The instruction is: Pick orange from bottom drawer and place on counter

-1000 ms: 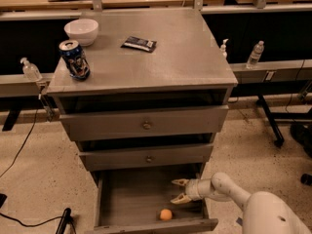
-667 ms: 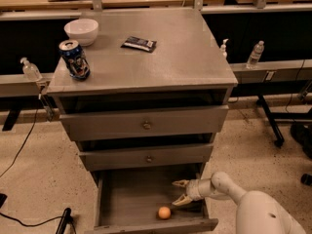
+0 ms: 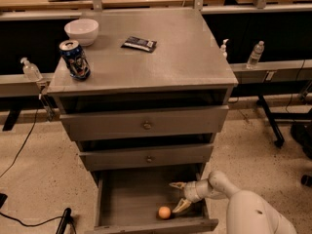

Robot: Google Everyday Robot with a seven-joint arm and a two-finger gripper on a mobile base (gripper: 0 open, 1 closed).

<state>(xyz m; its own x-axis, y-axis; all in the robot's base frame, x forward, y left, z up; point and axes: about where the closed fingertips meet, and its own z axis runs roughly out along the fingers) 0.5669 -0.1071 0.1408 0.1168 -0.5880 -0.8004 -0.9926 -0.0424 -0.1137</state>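
The orange (image 3: 165,212) is a small round fruit lying on the floor of the open bottom drawer (image 3: 131,199), near its front wall and right of the middle. My gripper (image 3: 178,197) is inside the drawer, just right of and slightly above the orange, with its two yellowish fingers spread apart and nothing between them. The lower finger (image 3: 181,206) is close to the orange but apart from it. The counter (image 3: 165,57) is the grey top of the cabinet above.
On the counter stand a white bowl (image 3: 81,31), a soda can (image 3: 74,59) and a flat dark packet (image 3: 139,44). Two shallower drawers with knobs (image 3: 146,126) sit above. Bottles (image 3: 255,54) stand behind, and cables lie on the floor at the left.
The gripper has dropped lower and reached further left into the drawer, ending close beside the orange. The orange has stayed in place.
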